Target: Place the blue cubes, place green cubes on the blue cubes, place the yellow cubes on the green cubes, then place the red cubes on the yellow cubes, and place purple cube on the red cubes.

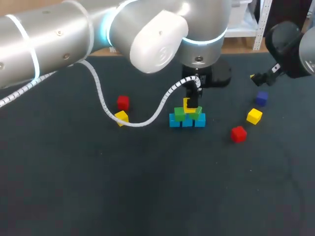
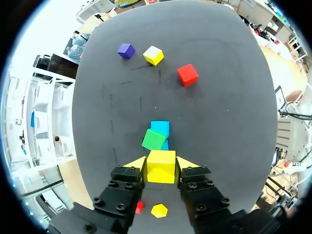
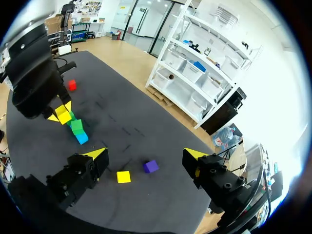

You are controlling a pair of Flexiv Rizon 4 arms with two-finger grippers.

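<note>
Left wrist view | left hand [image 2: 162,163] grips yellow cube [image 2: 161,168] | stack [image 2: 156,136] partly hidden

Dark table [image 1: 147,187] as seen from above and behind me. Lying directly on it: blue cubes [image 1: 187,122] in a row at centre; left red cube [image 1: 123,102] near left yellow cube [image 1: 121,117]; at my right, purple cube [image 1: 261,98], right yellow cube [image 1: 254,116] and right red cube [image 1: 238,133], each apart.

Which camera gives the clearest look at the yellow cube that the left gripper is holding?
The left wrist view: the yellow cube fills the gap between the fingers of the left gripper. The head view shows only a sliver behind the gripper and cable; the right wrist view shows it small and far off.
</note>
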